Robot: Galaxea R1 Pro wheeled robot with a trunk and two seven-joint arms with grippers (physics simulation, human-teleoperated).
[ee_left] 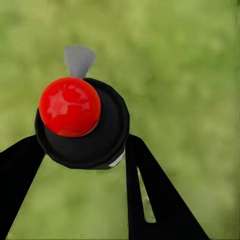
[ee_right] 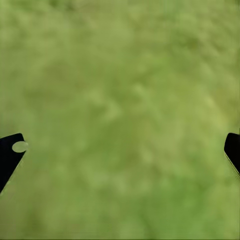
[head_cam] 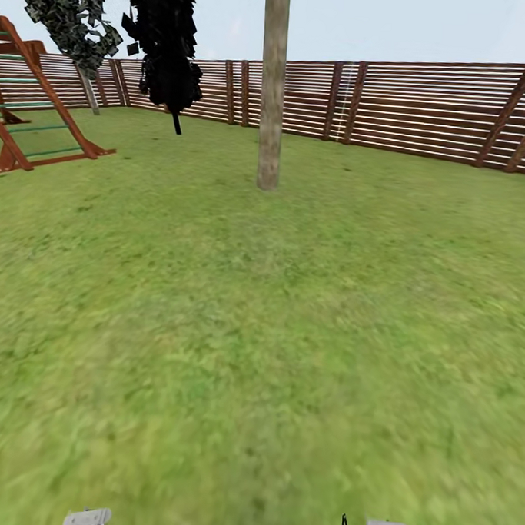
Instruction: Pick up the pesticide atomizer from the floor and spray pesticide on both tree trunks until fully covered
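The pesticide atomizer (ee_left: 82,125) has a black round cap, a shiny red knob (ee_left: 69,106) and a grey nozzle (ee_left: 79,60). My left gripper (ee_left: 82,152) is shut on it, with a black finger on either side, above blurred grass. My right gripper (ee_right: 120,150) is open, its fingertips (ee_right: 10,152) far apart over bare grass. One tree trunk (head_cam: 272,101), a smooth beige-grey column, rises from the lawn straight ahead. A second tree (head_cam: 71,14) with a mottled green crown stands far off at the back left. No white specks show on the trunk ahead.
A brown slatted fence (head_cam: 424,109) closes the lawn at the back. A red-brown wooden play frame (head_cam: 40,104) stands at the left. A black-green conifer (head_cam: 166,42) hangs left of the near trunk. Small bits of my arms (head_cam: 87,519) show at the bottom edge.
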